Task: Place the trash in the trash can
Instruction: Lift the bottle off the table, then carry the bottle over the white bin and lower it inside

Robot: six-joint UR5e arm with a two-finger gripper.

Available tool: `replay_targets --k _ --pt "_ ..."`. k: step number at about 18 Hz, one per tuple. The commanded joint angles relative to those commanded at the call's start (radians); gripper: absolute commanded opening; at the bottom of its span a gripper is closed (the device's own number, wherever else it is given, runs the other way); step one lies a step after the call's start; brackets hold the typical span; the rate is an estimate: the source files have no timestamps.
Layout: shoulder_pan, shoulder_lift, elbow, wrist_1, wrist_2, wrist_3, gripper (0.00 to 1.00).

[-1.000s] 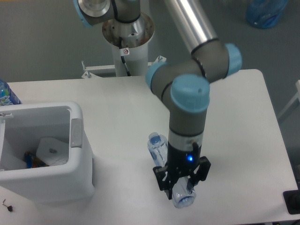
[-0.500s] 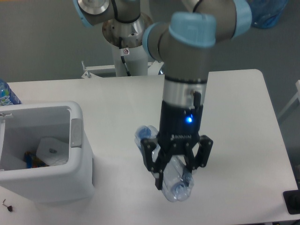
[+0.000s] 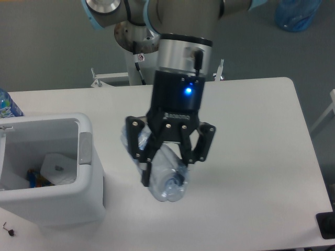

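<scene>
My gripper [image 3: 166, 157] is shut on the clear crushed plastic bottle [image 3: 168, 180] and holds it well above the white table [image 3: 251, 136], right of the trash can. The bottle lies tilted between the fingers, with its round base toward the camera. The trash can [image 3: 52, 172] is a white boxy bin at the left with a grey tab [image 3: 85, 148] on its rim. A white paper sheet [image 3: 58, 168] lies inside it.
A bottle with a blue label [image 3: 7, 106] stands at the table's left edge behind the bin. A blue bag-like thing [image 3: 297, 13] lies on the floor at top right. The robot's base [image 3: 142, 39] stands behind the table.
The gripper has lifted the bottle off the table and carried it up and left, toward the trash can. It now looks larger and closer to the camera.
</scene>
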Motion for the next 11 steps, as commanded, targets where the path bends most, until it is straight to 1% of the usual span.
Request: replay_targets --k 2,5,11 --pt "-0.035 0.000 -0.002 0.000 0.000 -0.002 0.59" --pt "-0.066 -0.002 -0.008 0.000 0.000 -0.005 0.59" --pt "-0.112 -0.009 -0.014 0.000 0.000 -0.005 0.60"
